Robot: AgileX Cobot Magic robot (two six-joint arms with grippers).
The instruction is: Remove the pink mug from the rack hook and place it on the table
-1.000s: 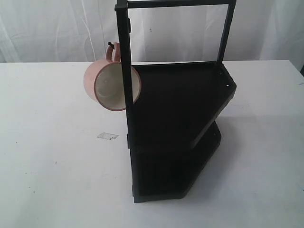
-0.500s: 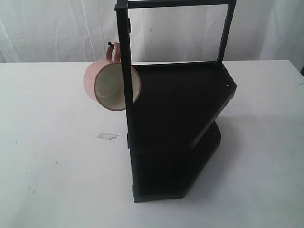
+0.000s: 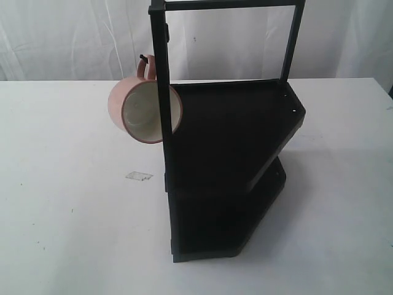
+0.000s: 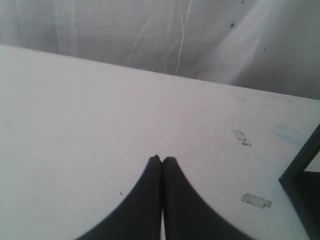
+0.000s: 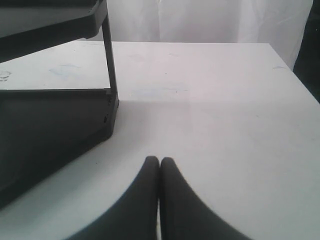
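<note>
Since the pink mug (image 3: pixel 145 110) hangs by its handle on the rack hook (image 3: pixel 143 58), well apart from the left pincer (image 4: pixel 162 159) and right pincer (image 5: pixel 159 160), both closed on nothing above the bench (image 3: pixel 61 184), the left one is best opened first, and the mug lifted up off the hook before being drawn away.

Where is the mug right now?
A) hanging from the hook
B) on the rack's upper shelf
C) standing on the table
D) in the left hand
A: the mug hangs by its handle from the hook on the rack post.
</note>
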